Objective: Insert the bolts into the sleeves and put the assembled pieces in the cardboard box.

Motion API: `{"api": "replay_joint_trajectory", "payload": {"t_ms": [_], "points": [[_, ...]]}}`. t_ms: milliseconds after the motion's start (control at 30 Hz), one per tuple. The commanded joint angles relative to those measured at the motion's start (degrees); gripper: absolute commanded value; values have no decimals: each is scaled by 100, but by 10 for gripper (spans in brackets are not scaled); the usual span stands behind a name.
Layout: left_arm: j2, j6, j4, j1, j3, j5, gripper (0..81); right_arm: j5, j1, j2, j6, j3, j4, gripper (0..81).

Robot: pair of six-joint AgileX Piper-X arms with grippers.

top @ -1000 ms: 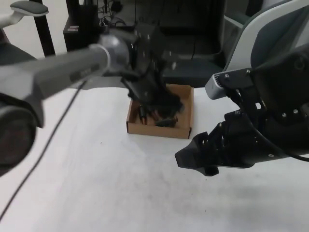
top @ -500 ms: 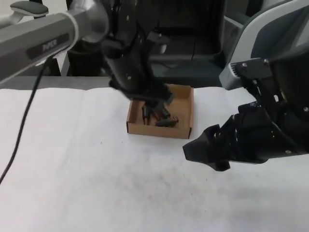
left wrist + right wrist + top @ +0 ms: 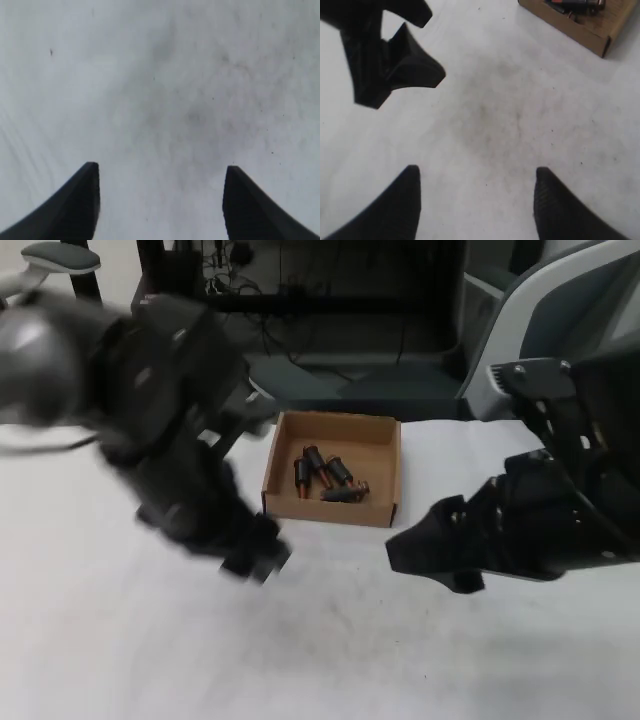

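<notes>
My left tool (image 3: pixel 255 562) has swung out of the cardboard box (image 3: pixel 330 512), open and empty over the table (image 3: pixel 400 660), leaving assembled pieces (image 3: pixel 325 478) inside, so that drop seems finished.

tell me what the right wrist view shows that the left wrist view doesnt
Right wrist view, not the left: a corner of the cardboard box with assembled pieces lying inside, and the left gripper farther off over the bench, jaws apart.
Left wrist view, not the right: nothing beyond its own two fingers, spread wide and empty.
Shared: the white bench cover with faint dark smudges, and an open, empty gripper of the view's own; the right gripper is spread like the left.
</notes>
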Motion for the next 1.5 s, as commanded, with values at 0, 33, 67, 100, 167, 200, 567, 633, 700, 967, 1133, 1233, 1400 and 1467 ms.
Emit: {"api": "replay_joint_trajectory", "payload": {"t_ms": [0,33,67,100,167,200,567,633,700,967,1133,1233,1400,1467], "points": [[-934,-316,-335,0,751,114,700,59,-27,-274,45,45,241,659],[-1240,-380,-441,0,984,222,700,77,-27,-369,45,87,253,659],[-1490,-428,-518,0,1153,277,700,111,-27,-508,116,170,251,659],[-1788,-466,-581,-11,1342,315,700,134,-27,-707,243,308,230,659],[-2312,-466,-630,-23,1642,317,700,164,-15,-1065,474,576,188,659],[-2579,-429,-660,-47,1788,317,700,189,-6,-1301,616,763,134,659],[-4526,-858,-1562,-476,3338,992,700,1029,472,-4046,1722,2920,-633,659],[-4688,-960,-1891,-596,3678,1081,700,1227,513,-4428,1776,3201,-633,659],[-4774,-1154,-2300,-693,3997,1082,700,1353,514,-4775,1775,3430,-633,659],[-4793,-1645,-4295,-795,5163,1026,700,1684,514,-5212,1758,4154,-645,659],[-4793,-1632,-4798,-781,5573,998,700,1898,514,-5212,1635,4508,-890,659],[-4793,-1632,-4832,-781,5741,899,700,2100,514,-5212,1619,4662,-974,659],[-4793,-1632,-4861,-781,6021,736,700,2154,514,-5212,1619,4913,-1061,659],[-4793,-1632,-4864,-781,6117,736,700,2154,514,-5212,1619,4989,-1061,659]]}}
